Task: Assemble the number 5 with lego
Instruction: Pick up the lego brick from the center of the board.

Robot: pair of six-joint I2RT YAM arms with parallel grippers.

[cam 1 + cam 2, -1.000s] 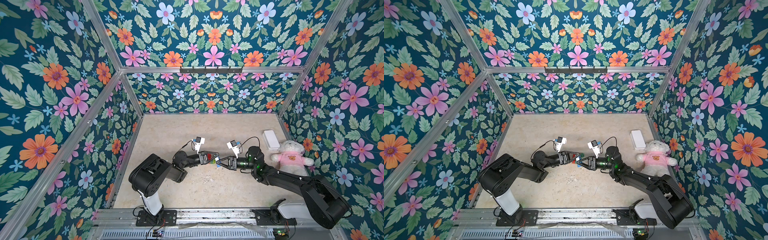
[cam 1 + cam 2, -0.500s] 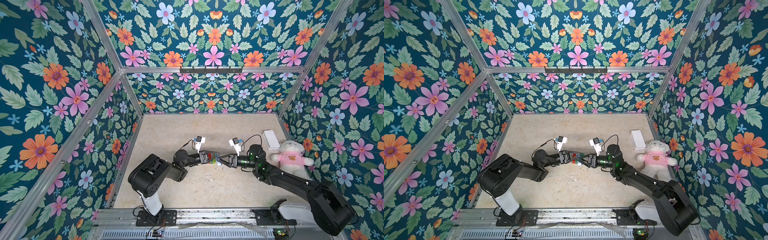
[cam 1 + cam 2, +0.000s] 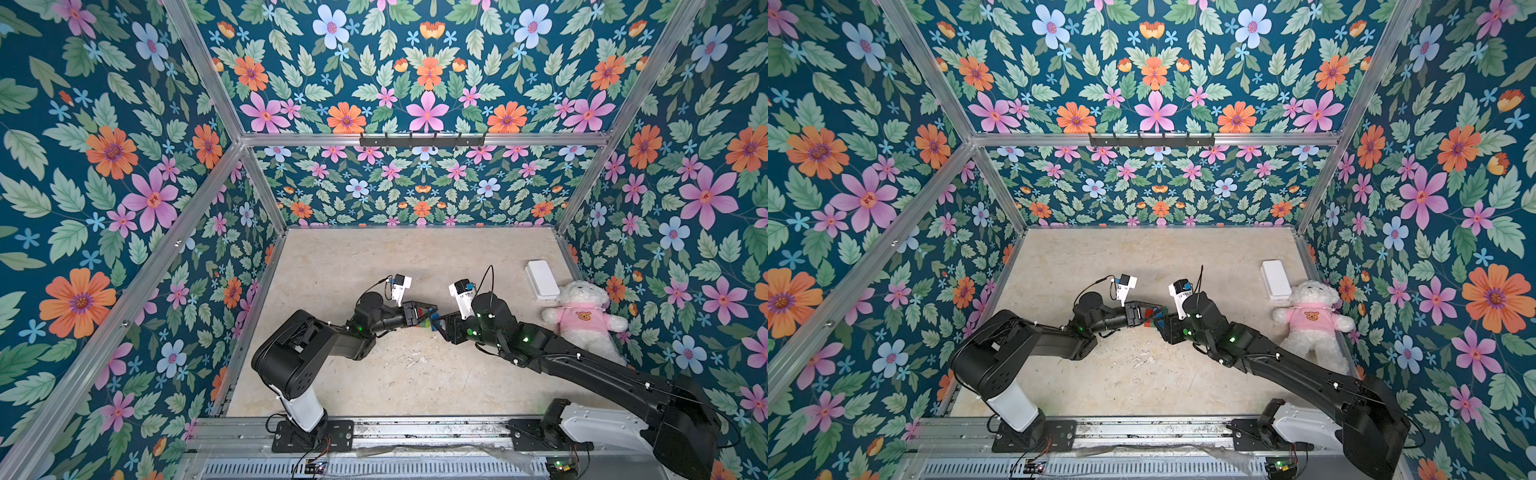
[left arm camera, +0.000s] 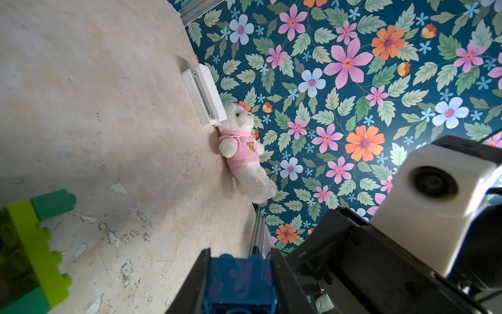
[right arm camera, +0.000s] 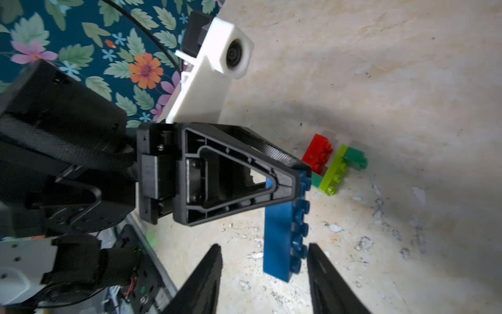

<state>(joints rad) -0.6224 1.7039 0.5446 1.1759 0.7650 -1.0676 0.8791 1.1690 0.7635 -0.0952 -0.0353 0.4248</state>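
Observation:
My left gripper (image 4: 240, 261) is shut on one end of a long blue lego brick (image 4: 239, 282). In the right wrist view that blue brick (image 5: 285, 225) hangs just above the table. Its free end lies between the spread fingers of my right gripper (image 5: 264, 246), which is open and touches nothing. Behind it on the table lies a cluster that looks joined: a red brick (image 5: 317, 153), a lime-green brick (image 5: 334, 174) and a dark-green brick (image 5: 355, 159). In both top views the two grippers meet tip to tip mid-table (image 3: 432, 319).
A white box (image 3: 541, 279) and a white teddy bear in a pink shirt (image 3: 582, 320) lie by the right wall. Floral walls close in the table on three sides. The arm bases stand on the front rail.
My right gripper has moved left toward the left gripper and its jaws have spread. The left gripper has stayed in place with the blue brick.

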